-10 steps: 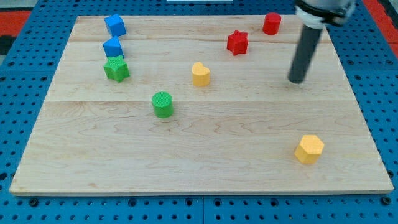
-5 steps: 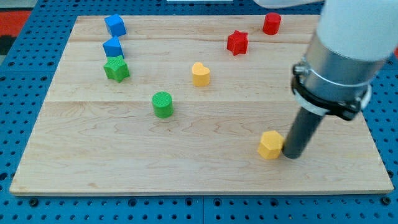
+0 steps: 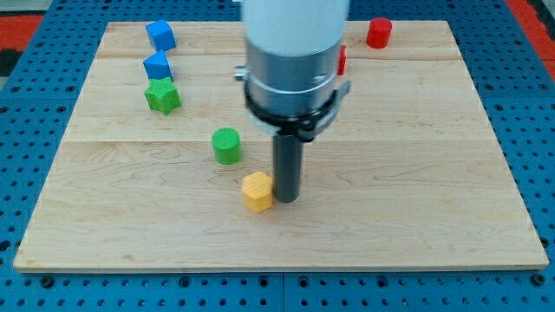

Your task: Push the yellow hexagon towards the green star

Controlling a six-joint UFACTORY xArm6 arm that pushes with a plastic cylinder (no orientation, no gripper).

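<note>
The yellow hexagon (image 3: 257, 191) lies low on the wooden board, left of centre. My tip (image 3: 286, 200) touches its right side. The green star (image 3: 162, 95) sits at the upper left, well away from the hexagon, up and to the left. The green cylinder (image 3: 226, 145) stands between them, just above and left of the hexagon.
Two blue blocks (image 3: 159, 35) (image 3: 157, 65) stand above the green star. A red cylinder (image 3: 378, 33) is at the top right. A red block (image 3: 342, 61) is mostly hidden behind the arm. The arm's body also hides the board's upper middle.
My tip has pushed the yellow hexagon leftward along the lower board, from the right side to just below the green cylinder. The yellow heart is now hidden behind the arm.
</note>
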